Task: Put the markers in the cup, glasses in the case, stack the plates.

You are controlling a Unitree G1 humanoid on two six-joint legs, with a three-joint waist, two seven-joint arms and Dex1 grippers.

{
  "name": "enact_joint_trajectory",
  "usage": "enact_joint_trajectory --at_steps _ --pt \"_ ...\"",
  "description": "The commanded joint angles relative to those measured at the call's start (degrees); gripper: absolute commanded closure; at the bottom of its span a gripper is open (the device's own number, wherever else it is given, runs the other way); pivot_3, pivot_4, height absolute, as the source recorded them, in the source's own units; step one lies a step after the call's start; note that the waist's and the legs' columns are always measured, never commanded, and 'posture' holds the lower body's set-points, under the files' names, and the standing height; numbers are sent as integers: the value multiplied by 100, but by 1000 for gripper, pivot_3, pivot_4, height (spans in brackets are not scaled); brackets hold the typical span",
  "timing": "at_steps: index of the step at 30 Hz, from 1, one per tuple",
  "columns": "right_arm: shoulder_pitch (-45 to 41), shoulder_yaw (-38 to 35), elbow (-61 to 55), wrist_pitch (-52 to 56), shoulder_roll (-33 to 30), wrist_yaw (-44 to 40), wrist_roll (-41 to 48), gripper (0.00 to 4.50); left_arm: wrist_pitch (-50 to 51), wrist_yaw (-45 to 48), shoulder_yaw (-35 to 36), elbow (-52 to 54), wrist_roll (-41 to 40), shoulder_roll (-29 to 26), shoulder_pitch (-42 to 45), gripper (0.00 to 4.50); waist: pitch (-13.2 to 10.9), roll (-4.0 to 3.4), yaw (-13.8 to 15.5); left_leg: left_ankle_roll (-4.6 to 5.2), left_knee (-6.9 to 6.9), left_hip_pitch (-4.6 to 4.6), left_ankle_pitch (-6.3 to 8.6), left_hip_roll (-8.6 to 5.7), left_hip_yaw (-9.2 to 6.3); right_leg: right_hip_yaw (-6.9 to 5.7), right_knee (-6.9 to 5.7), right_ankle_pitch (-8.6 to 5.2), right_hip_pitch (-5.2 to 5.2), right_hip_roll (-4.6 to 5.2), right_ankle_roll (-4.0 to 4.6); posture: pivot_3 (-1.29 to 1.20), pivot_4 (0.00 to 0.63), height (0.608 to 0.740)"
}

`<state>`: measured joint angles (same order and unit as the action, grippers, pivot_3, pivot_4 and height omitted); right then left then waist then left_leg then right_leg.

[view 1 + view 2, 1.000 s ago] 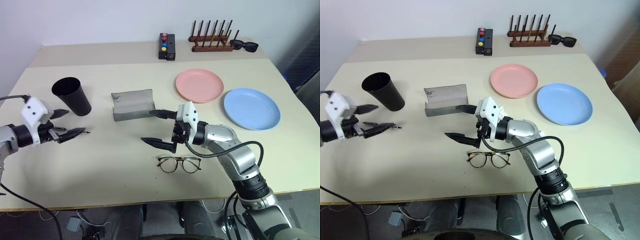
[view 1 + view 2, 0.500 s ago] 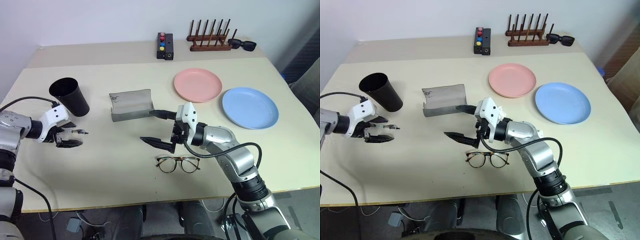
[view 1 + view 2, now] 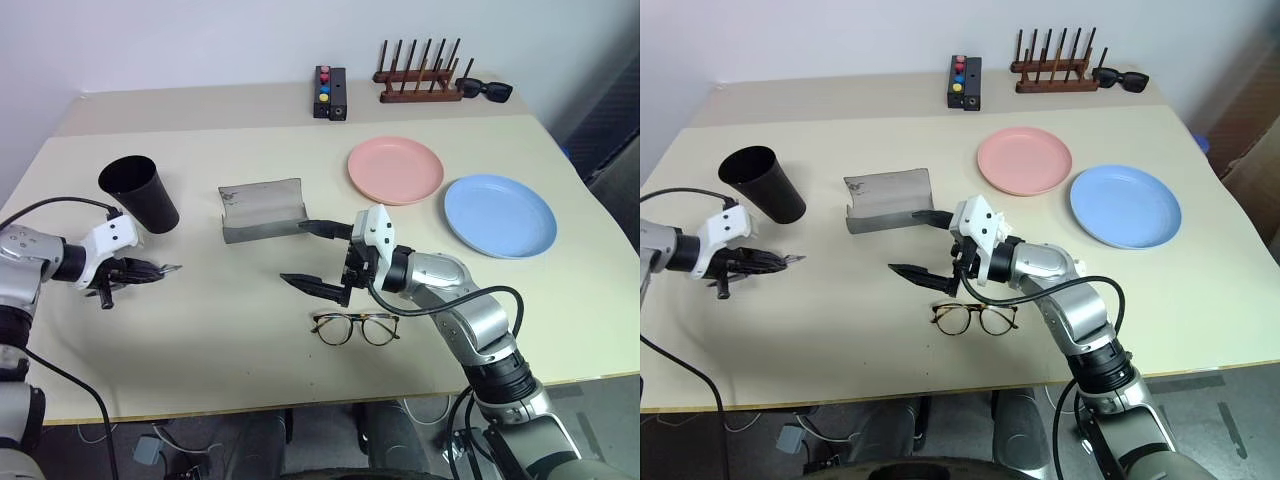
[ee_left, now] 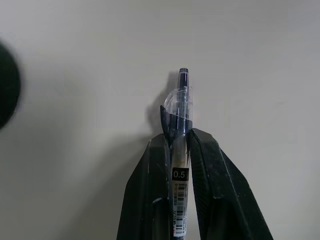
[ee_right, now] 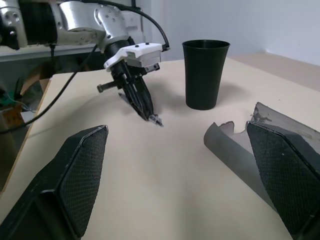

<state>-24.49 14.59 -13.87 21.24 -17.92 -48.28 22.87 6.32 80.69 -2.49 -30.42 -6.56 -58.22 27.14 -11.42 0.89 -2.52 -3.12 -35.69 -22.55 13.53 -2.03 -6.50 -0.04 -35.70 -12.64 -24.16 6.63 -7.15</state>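
My left gripper pinches a pen, bare table around its tip, cup just beyond. My right gripper gapes wide, case behind, glasses below.

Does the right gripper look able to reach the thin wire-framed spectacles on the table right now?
Probably yes: the right gripper hangs open just behind the wire-framed spectacles, with nothing lying between them.

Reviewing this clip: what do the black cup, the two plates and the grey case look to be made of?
The tall black tapered cup looks like matte plastic with thin walls and no gloss. The salmon pink round plate and light blue round plate look like smooth moulded plastic of even colour with a soft sheen. The open grey glasses case looks fabric-covered and dull, though that is less certain.
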Motion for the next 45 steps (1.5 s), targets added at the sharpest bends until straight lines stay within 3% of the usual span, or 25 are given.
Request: enact_joint_trajectory --at_steps 1,5,8,12,16,23,31,45 --pt "-34 -58 -163 -39 117 3 134 0 753 -124 820 1488 -1003 67 -440 4474 -1 2 2 0 0 -1 0 0 0 0 -2 0 -1 0 0 0 150 739" --pt "-4 -48 -90 -169 257 119 24 0 1693 -747 1615 2805 -1876 311 -788 4474 -1 4 21 0 -9 -6 0 1 -9 -1 -10 -1 -6 -1 2 0 150 739" --pt "-8 -40 99 -454 469 365 -221 0 1978 -1866 2377 3341 -2368 816 -563 4474 -2 2 10 0 -10 0 0 0 -7 0 -12 -1 -5 -1 2 0 150 739" --pt "-49 -28 364 -763 624 511 -445 0 1727 -3168 2908 3659 -2453 1484 -113 4474 1 7 11 -8 -12 2 -4 -1 -9 1 -22 -1 -6 -3 2 0 150 739" --pt "-114 -13 570 -1000 797 592 -544 0 1058 -4357 3124 3437 -2032 1945 368 4474 2 8 15 -14 -15 2 -8 -2 -8 1 -23 0 -5 -3 3 0 150 739" --pt "-161 131 782 -1127 1086 644 -658 0 -589 -6313 3231 2107 -857 2339 868 4474 2 9 13 -16 -15 6 -9 -3 -7 2 -27 1 -5 -5 3 0 150 739" --pt "-156 111 800 -1170 1127 638 -678 0 -1690 -6743 3048 835 -709 2605 1092 4474 7 17 60 -17 -27 3 -9 -5 -8 2 -28 2 0 -4 2 0 150 739" --pt "-81 140 741 -1168 1146 631 -634 0 -2315 -6604 2938 32 -867 2842 1385 4474 8 18 19 -17 -27 3 -10 -5 -9 1 -33 2 -1 -4 2 0 150 739"
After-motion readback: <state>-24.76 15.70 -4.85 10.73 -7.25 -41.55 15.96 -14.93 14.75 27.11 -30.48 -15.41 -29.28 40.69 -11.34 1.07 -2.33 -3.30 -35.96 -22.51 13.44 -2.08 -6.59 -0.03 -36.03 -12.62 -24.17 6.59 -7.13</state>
